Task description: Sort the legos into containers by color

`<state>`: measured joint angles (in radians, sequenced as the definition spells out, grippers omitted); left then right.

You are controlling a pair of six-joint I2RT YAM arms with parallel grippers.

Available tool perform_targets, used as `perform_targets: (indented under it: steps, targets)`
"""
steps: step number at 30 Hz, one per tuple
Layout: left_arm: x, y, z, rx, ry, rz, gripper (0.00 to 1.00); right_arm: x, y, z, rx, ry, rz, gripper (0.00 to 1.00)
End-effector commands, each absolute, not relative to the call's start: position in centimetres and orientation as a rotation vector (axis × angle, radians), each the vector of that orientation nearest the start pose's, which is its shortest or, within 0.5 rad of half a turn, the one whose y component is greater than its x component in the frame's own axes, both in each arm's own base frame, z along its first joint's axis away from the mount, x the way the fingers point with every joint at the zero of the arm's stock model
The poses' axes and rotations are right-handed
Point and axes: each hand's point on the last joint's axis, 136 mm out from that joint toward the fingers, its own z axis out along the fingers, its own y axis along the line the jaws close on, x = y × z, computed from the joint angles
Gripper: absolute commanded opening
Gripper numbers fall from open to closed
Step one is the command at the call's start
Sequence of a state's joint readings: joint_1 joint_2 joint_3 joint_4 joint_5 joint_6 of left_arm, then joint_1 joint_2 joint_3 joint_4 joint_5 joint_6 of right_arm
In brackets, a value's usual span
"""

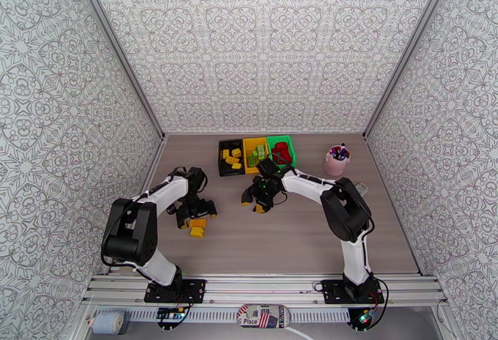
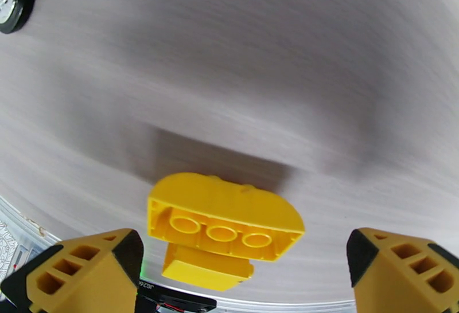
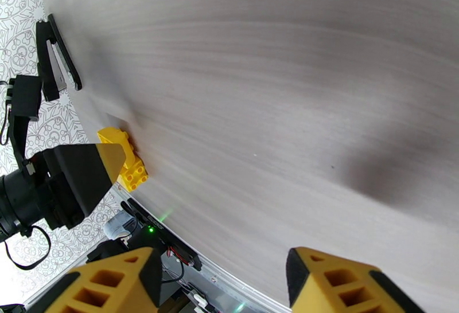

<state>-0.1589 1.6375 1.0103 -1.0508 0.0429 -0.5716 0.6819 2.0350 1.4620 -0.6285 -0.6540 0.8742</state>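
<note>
1. Lower left of centre in the top view: the left gripper (image 1: 198,218) hangs low over the yellow legos (image 1: 197,228), on the table (image 1: 280,241) and well apart from the bins.
2. Its wrist view shows the jaws spread wide and holding nothing. They straddle two yellow bricks that touch each other. The bigger one is tipped, hollow underside toward the lens.
3. Centre of the top view: the right gripper (image 1: 260,205) is tilted down. In its wrist view the jaws stand partly apart with nothing between them, just bare tabletop.
4. Upper centre, in a row: the black bin (image 1: 221,159) has yellow bricks, the yellow bin (image 1: 255,141) green ones, the green bin (image 1: 292,148) red.
5. My read: the step in hand is picking up the yellow pair, the only loose bricks I can spot.
6. Next move, I'd say: centre on one brick, drop, close, then carry it up-frame to the black bin. Because the two touch, a sloppy close could nudge or pinch both.
</note>
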Motion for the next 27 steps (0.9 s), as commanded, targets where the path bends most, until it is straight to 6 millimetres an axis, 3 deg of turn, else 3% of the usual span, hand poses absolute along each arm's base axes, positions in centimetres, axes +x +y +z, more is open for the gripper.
perform_targets:
  steps: [1,12,21,27]
  targets:
    - [24.2,-3.7,3.2,-0.666,3.187,0.064,0.99,29.0,37.1,7.5,0.103,3.097,1.158,0.62]
    - [24.4,-4.9,1.0,-0.599,3.265,-0.011,0.90,29.4,37.5,7.8,0.103,3.089,1.168,0.62]
    - [24.7,-6.4,1.4,-0.503,3.288,-0.028,0.69,29.5,37.7,7.7,0.099,3.092,1.171,0.61]
    - [25.5,-7.8,2.4,-0.459,3.276,-0.066,0.60,29.6,37.8,7.9,0.089,3.086,1.177,0.61]
